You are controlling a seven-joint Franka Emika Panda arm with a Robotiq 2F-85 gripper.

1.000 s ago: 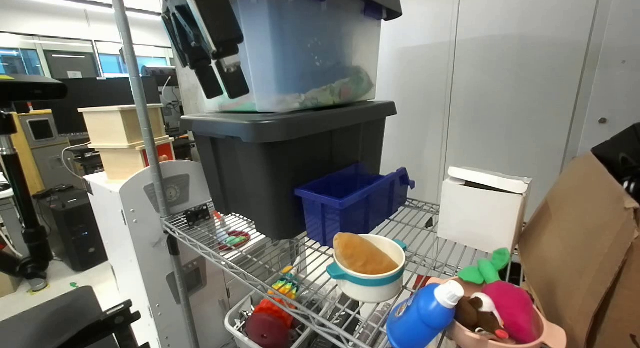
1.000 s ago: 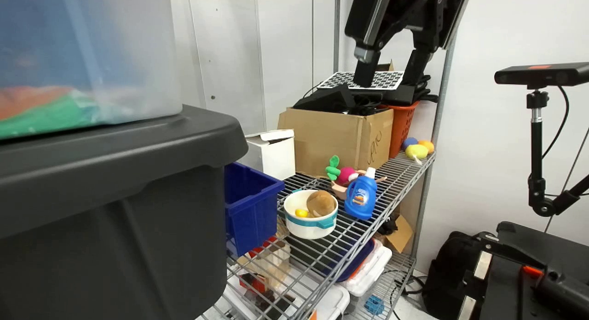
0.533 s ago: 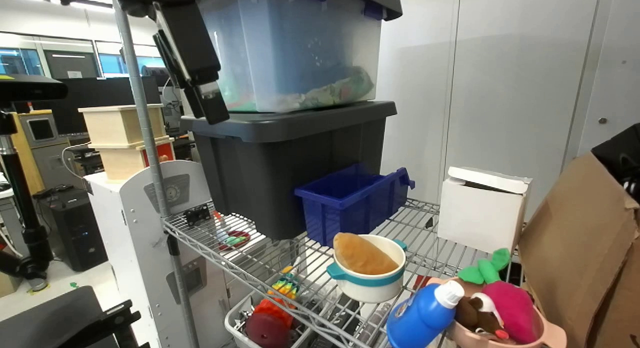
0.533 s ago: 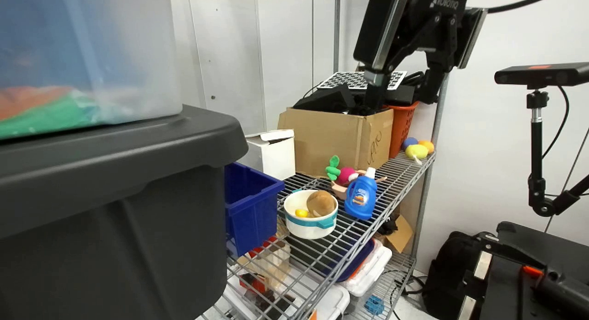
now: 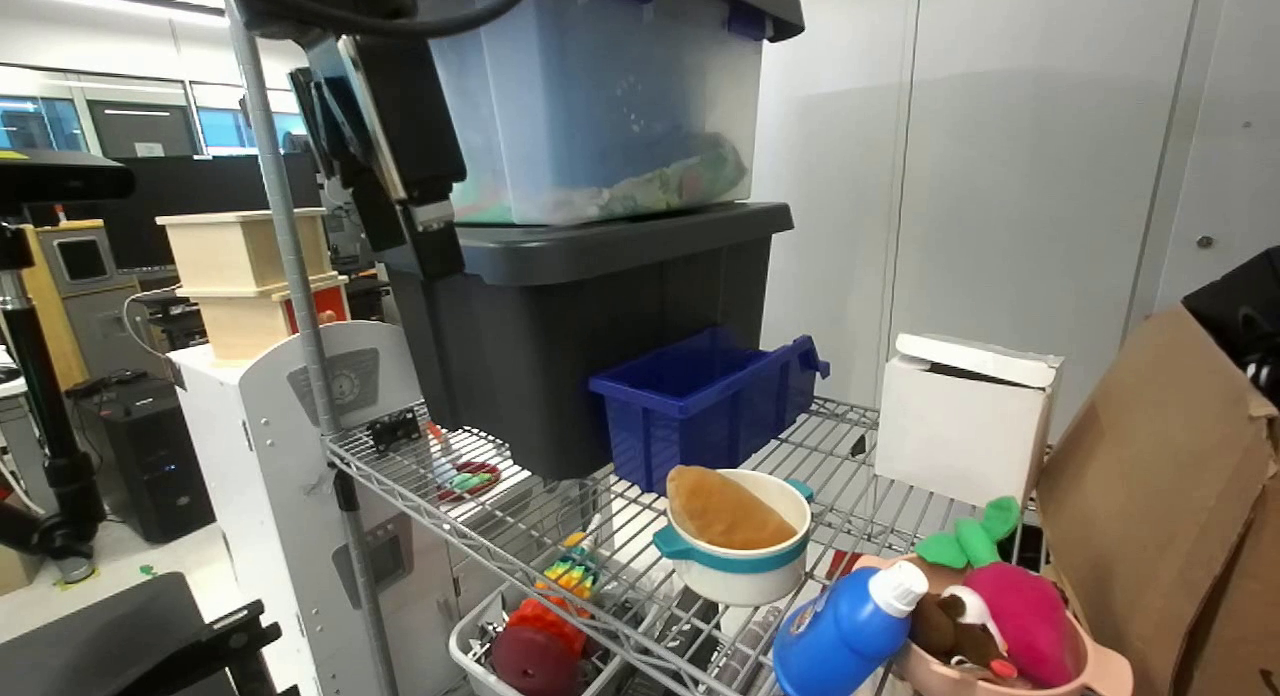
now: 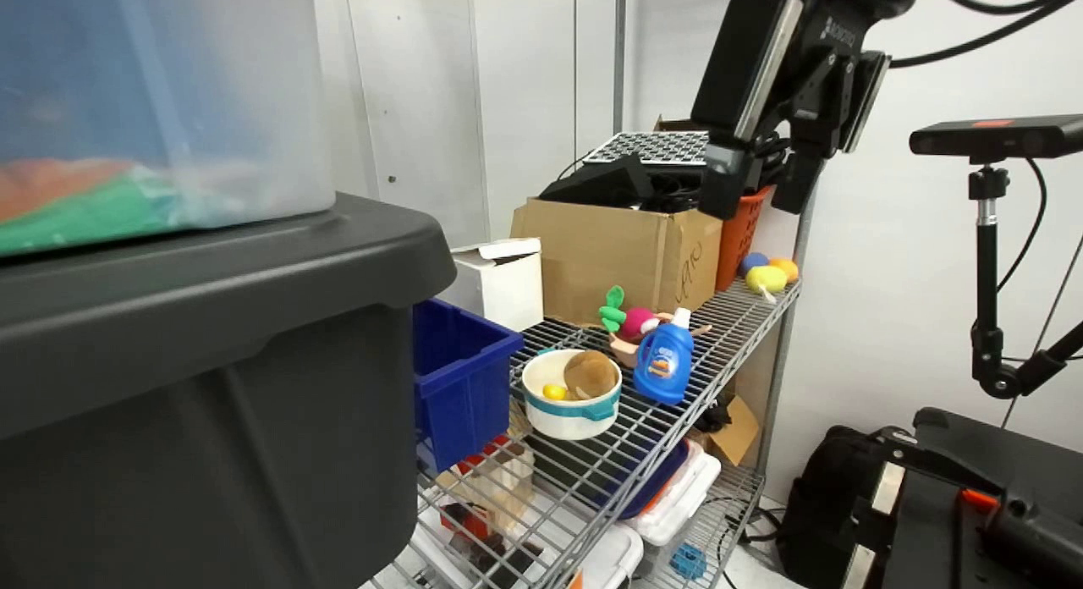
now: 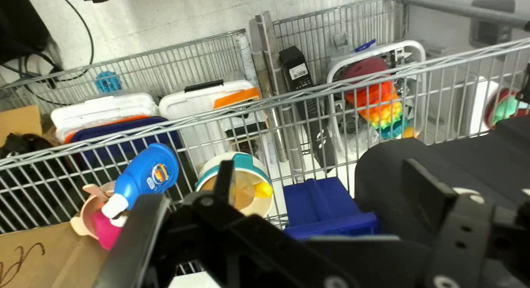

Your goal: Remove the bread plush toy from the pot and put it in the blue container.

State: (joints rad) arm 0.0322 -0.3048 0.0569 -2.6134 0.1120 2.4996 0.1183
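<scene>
Bread plush toy (image 5: 722, 514) lies inside the white-and-teal pot (image 5: 738, 584), one end overlapping the rim at ten o'clock in an exterior view. Seen there, the dark blue bin (image 5: 690, 434) stands toward the pot's half past eleven, the blue detergent bottle (image 5: 840, 631) at four. In an exterior view, a yellow item (image 6: 554, 392) (too small to name) sits at the plush's eight o'clock; the Robotiq gripper (image 6: 755, 203) hangs well apart, toward half past one, fingers (image 7: 225, 178) spread wide in the wrist view.
</scene>
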